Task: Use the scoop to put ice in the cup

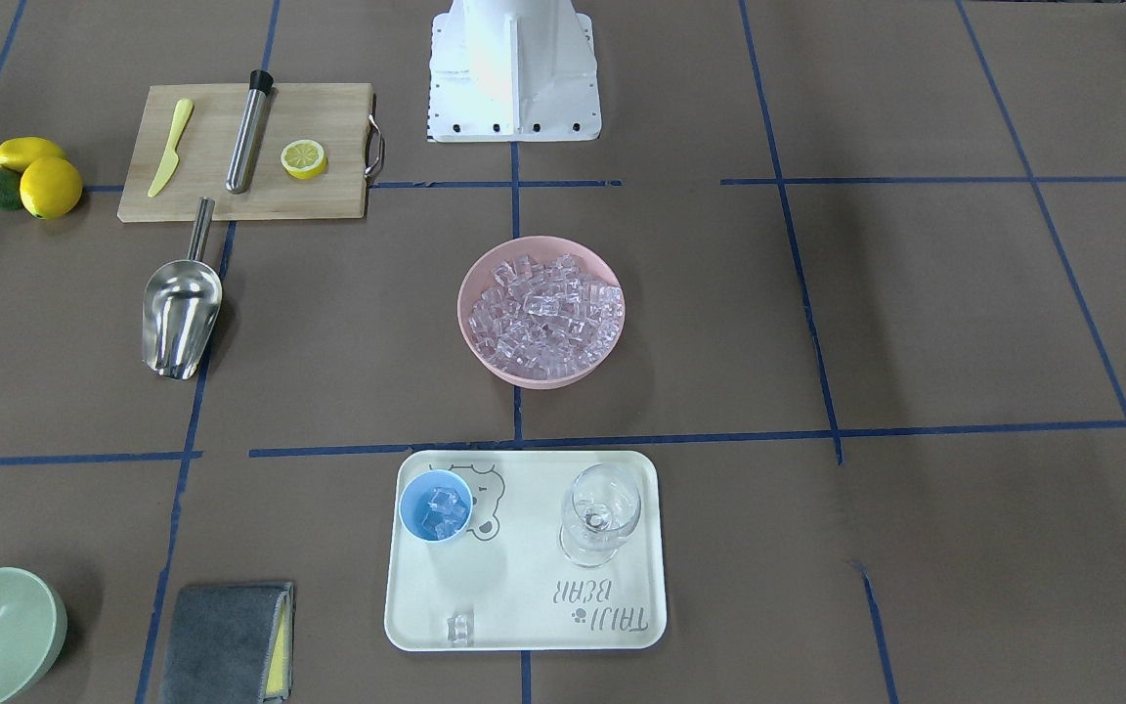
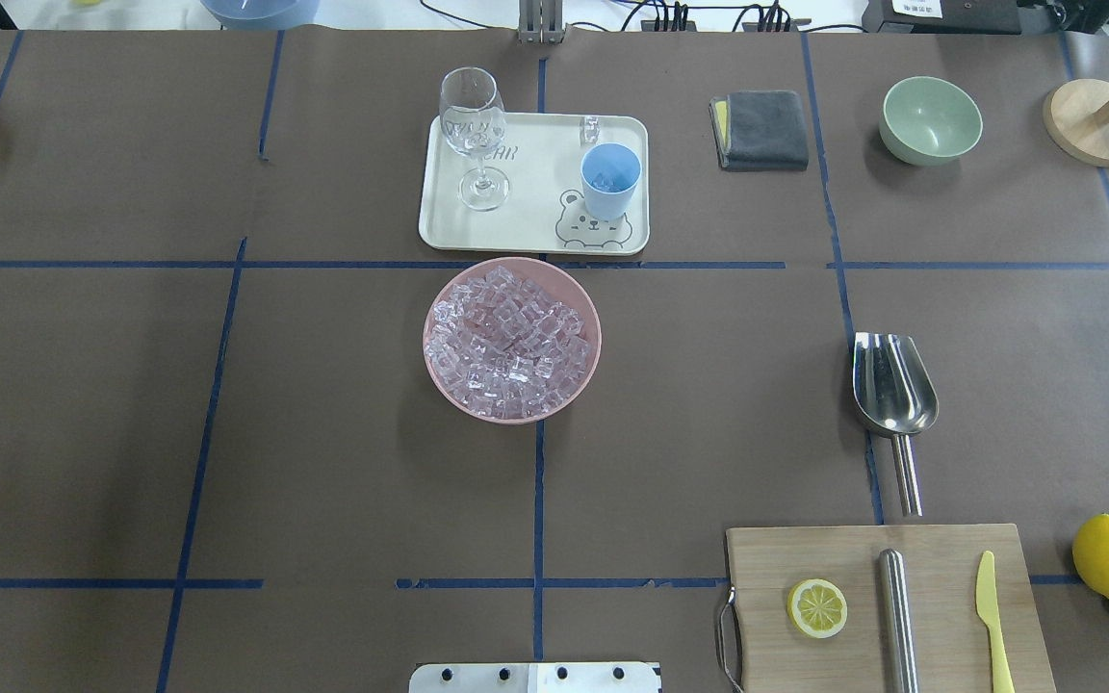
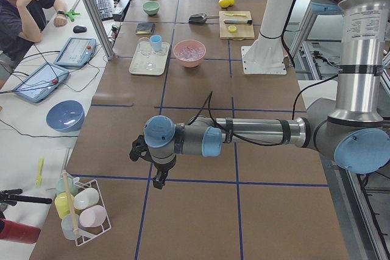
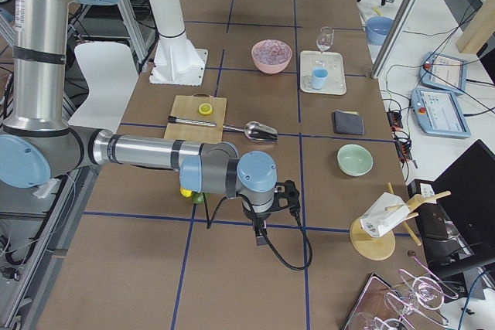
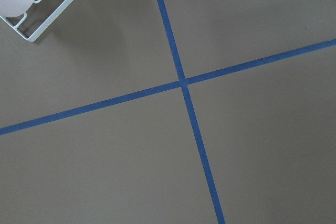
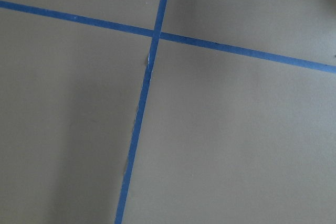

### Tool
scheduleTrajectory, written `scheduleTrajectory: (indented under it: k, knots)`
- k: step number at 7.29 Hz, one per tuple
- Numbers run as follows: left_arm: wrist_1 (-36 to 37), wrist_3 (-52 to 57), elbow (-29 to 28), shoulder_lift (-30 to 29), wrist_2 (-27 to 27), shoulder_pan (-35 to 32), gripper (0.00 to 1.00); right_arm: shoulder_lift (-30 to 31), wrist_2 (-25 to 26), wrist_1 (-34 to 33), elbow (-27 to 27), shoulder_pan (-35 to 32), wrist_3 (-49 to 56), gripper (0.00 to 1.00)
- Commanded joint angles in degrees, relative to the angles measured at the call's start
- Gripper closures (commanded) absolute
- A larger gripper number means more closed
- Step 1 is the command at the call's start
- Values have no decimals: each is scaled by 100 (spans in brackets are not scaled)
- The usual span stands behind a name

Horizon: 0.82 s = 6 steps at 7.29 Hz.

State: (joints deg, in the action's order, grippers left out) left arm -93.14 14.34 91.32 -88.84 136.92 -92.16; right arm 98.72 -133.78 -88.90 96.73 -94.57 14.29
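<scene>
Scoop (image 1: 182, 313) laid unheld far from jaws of left gripper (image 3: 159, 178) and right gripper (image 4: 259, 233) (both open), presumably as ice (image 1: 445, 510) is lodged in cup (image 1: 411, 506).

We see two arms of silver tubing with light blue joint caps and black bands at the joints: the left arm (image 3: 256, 131) and the right arm (image 4: 143, 151). A black cable (image 3: 204, 111) loops off the left wrist. Each arm ends in small black hardware, the left gripper (image 3: 159, 178) and the right gripper (image 4: 259, 234). The white pedestal base (image 1: 514, 78) has a row of dark screws along its edge.
</scene>
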Motion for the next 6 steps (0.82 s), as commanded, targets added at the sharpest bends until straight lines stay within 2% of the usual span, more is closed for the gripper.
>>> scheduleTrajectory:
  k: [1,2,6]
  knots:
    - [-3,16,-1,7,-365,5,0,24,19,4,4,0,-5,0]
    - [-3,8,17,16,-620,5,0,33,10,13,4,9,-5,0]
    - [-12,25,219,7,-631,5,0,60,-34,48,4,9,-14,0]
